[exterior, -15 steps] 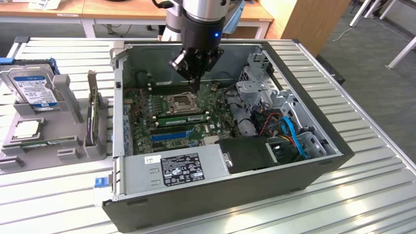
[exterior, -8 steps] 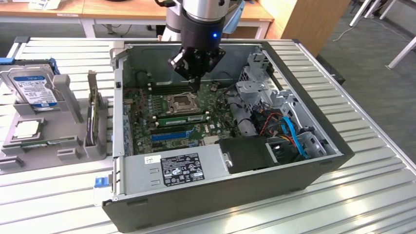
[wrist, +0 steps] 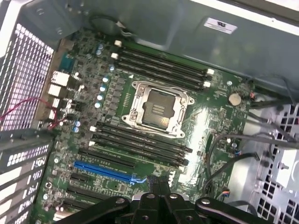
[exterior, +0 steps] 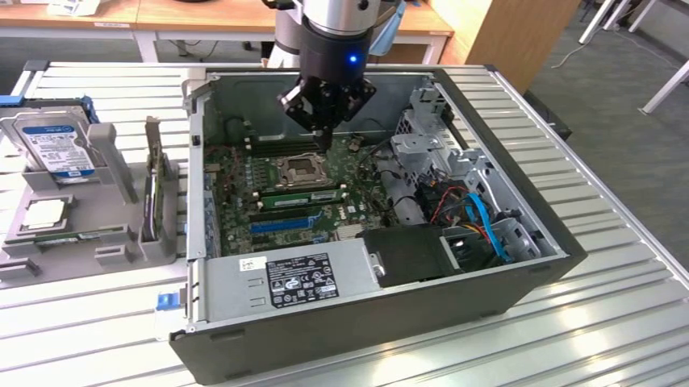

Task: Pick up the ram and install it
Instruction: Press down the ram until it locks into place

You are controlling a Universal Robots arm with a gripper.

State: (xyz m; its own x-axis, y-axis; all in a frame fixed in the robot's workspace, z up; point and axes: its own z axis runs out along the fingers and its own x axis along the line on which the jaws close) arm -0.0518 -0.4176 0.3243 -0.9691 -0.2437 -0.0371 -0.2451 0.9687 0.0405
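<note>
Ram (exterior: 70, 237) on fixture (exterior: 116, 251), well apart from end effector (exterior: 323, 135) over motherboard (exterior: 239, 184).

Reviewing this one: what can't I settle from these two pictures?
- Whether any slot is filled: too small in the exterior view.
- Items in the grey holder beside the computer case: partly hidden by its walls.
</note>
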